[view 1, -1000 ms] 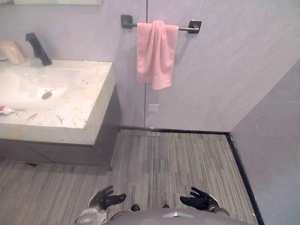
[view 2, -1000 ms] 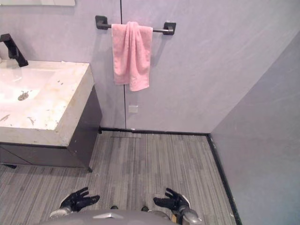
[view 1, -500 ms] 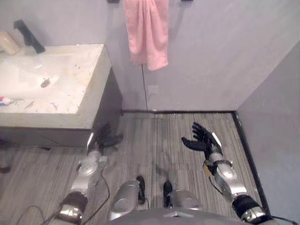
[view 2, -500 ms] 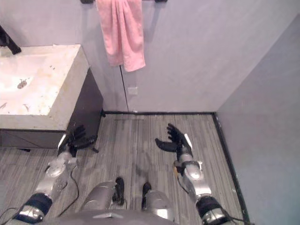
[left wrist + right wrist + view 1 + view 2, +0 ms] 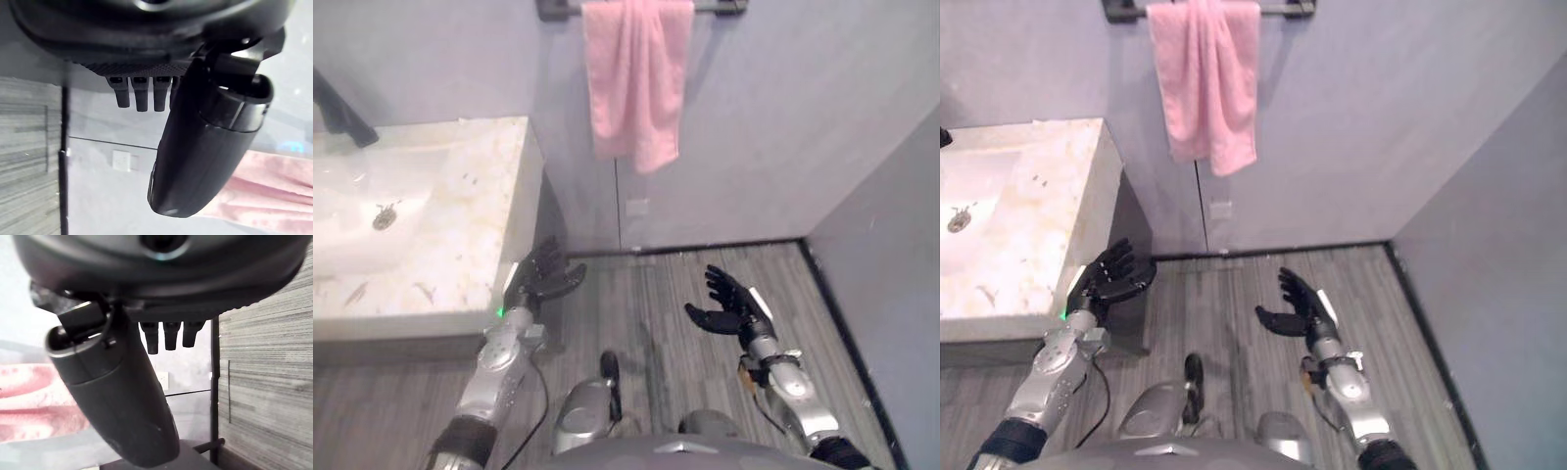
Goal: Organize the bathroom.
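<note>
Pink towel (image 5: 636, 83) at top centre, draped over its bar (image 5: 715, 7): soft, light, slippery. Pinch its lower hem. Your left hand (image 5: 540, 281) and right hand (image 5: 724, 306) are open, empty.

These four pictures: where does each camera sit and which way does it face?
Left eye view: on the head, looking down at the sink, pink towel and floor; both arms with open hands show.
Right eye view: beside it, same scene, left hand and right hand.
Left wrist view: on the left wrist, facing the wall; thumb and fingers show.
Right wrist view: on the right wrist, likewise.
All four show the towel.
</note>
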